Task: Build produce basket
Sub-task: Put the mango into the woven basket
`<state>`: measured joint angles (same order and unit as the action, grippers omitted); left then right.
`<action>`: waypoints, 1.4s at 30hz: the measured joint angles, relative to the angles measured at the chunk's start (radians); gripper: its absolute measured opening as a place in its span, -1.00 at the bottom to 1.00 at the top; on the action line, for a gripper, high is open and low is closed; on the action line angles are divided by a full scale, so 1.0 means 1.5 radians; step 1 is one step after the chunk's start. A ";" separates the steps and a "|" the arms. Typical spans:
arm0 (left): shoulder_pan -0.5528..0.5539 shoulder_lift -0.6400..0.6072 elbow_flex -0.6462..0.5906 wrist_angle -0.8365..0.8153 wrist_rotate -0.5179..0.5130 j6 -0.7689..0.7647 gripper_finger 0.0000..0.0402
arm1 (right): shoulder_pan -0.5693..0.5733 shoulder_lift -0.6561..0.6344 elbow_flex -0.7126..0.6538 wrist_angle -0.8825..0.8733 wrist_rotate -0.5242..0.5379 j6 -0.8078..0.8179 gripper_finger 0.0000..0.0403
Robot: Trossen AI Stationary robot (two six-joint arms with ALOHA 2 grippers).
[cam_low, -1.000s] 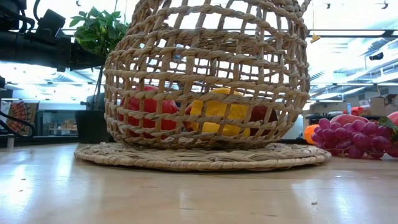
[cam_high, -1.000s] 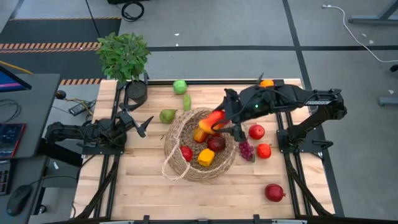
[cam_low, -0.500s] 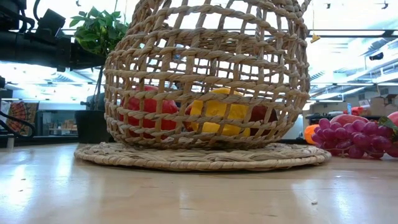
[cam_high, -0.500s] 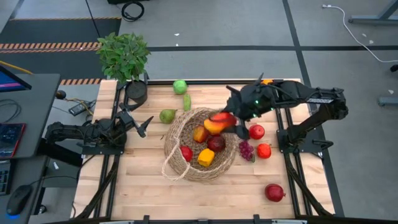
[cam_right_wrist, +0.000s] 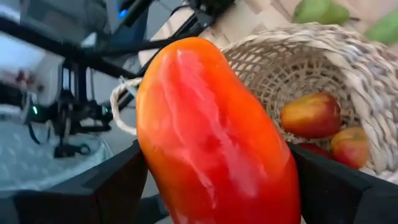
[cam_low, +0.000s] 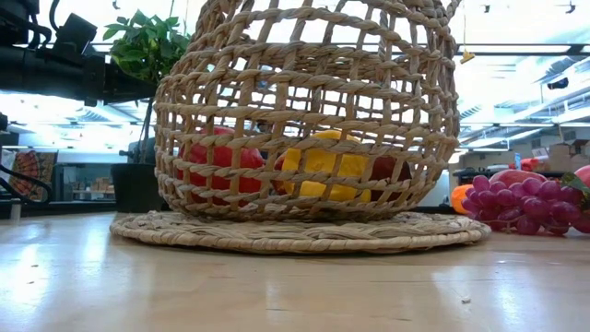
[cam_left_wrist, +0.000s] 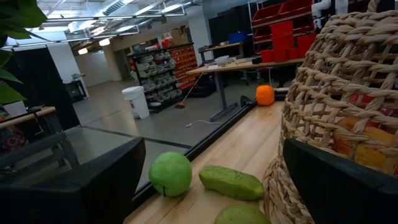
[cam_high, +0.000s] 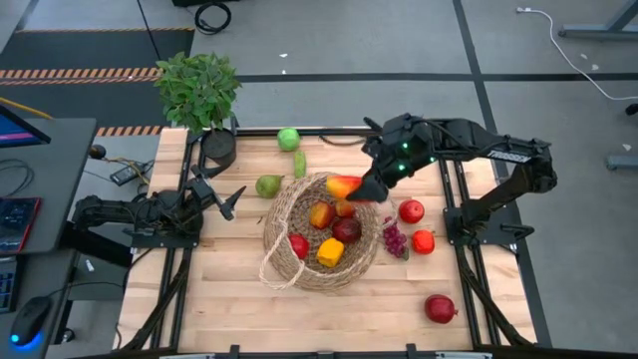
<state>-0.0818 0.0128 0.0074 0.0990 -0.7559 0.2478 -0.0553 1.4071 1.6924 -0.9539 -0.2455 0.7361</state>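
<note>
The woven basket [cam_high: 289,214] stands mid-table and holds a red apple [cam_high: 298,245], a yellow pepper [cam_high: 330,251], a dark red apple [cam_high: 346,230] and orange-red fruits [cam_high: 321,214]. It fills the low view [cam_low: 304,111]. My right gripper [cam_high: 367,189] is over the basket's far right rim, shut on a long red-orange fruit [cam_high: 344,185]. My left gripper [cam_high: 229,199] is open and empty, left of the basket, near a green pear [cam_high: 268,185]. My right gripper pinches the long red-orange fruit [cam_right_wrist: 211,143] between its two fingers [cam_right_wrist: 124,183], one on each long side. The fingers come slanting down from the table's far right. The fruit is lifted clear, above the basket's opening [cam_right_wrist: 323,68].
A green apple [cam_high: 288,139] and a green piece [cam_high: 299,163] lie behind the basket. Red fruits [cam_high: 411,210], [cam_high: 423,240], purple grapes [cam_high: 395,240] and a pomegranate [cam_high: 440,308] lie to its right. A potted plant [cam_high: 199,90] stands at the far left corner.
My right gripper has kept hold of the red-orange fruit and hardly moved it, keeping it over the far right part of the basket. The gripper has turned.
</note>
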 joint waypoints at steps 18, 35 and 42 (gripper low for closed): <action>0.000 0.000 0.000 0.000 0.000 0.000 0.93 | -0.108 0.000 0.000 0.185 -0.117 0.300 0.75; 0.000 0.000 0.000 0.000 0.000 0.000 0.93 | -0.127 0.000 0.000 0.329 -0.216 0.168 0.75; 0.000 0.000 0.000 0.000 0.000 0.000 0.93 | -0.106 -0.006 0.010 0.215 -0.261 0.116 0.75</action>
<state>-0.0818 0.0128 0.0074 0.0990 -0.7559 0.2478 -0.2148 1.3981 1.7079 -0.6318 -0.6376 0.9106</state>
